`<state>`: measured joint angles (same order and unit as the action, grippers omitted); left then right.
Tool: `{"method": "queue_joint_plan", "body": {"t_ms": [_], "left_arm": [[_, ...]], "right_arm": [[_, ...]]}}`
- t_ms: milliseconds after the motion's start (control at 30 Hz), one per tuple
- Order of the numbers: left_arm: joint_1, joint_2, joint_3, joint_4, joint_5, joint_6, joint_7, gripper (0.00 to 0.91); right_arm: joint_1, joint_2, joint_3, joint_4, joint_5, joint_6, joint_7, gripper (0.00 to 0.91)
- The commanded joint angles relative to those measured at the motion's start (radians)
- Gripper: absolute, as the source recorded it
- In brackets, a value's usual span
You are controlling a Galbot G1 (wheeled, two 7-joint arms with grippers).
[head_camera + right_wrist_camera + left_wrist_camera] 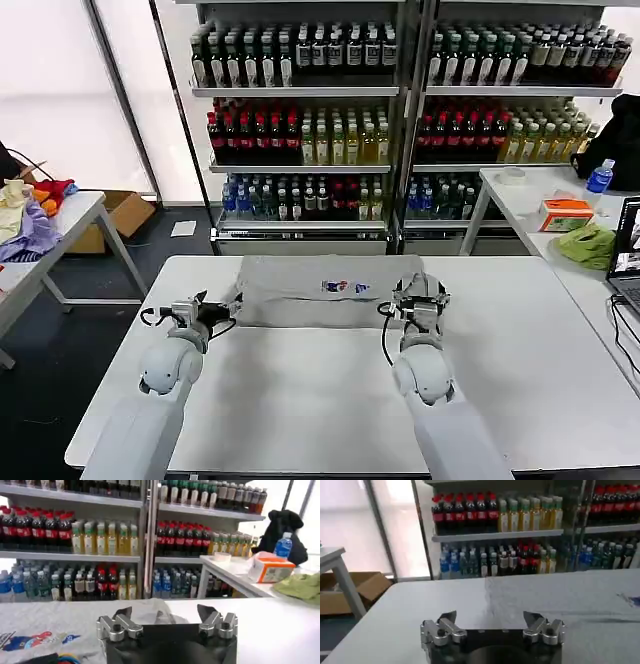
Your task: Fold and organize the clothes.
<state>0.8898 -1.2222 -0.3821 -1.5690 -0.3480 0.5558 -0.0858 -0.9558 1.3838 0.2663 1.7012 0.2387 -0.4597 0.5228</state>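
Both grippers are sitting low over the white table [300, 400] with their fingers spread apart and nothing between them: the left gripper [205, 305] is hovering just beside the left edge of the grey T-shirt [325, 290], and the right gripper [420, 292] is hanging over the shirt's right end. That shirt is lying flat as a folded band across the far half of the table, its small red and blue print [345, 288] facing up near the middle, between the two grippers.

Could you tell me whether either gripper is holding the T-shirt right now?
Neither: the left gripper and right gripper are both open beside the T-shirt.
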Motion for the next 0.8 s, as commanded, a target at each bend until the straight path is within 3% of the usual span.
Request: {"method": "queue_joint_plan", "body": {"t_ms": [33, 433, 800], "left_arm": [[0.154, 0.002, -0.023, -0.181, 0.011, 0.020, -0.004, 0.907], [0.128, -0.013, -0.017, -0.107, 0.023, 0.021, -0.001, 0.907], [0.087, -0.009, -0.011, -0.033, 0.023, 0.018, 0.004, 0.907]], "right_arm": [[-0.126, -0.027, 0.025, 0.113, 0.012, -0.016, 0.012, 0.907], [-0.135, -0.046, 0.068, 0.086, 0.055, -0.057, 0.037, 0.907], [-0.088, -0.010, 0.060, -0.020, 0.055, -0.035, 0.006, 0.907]]}}
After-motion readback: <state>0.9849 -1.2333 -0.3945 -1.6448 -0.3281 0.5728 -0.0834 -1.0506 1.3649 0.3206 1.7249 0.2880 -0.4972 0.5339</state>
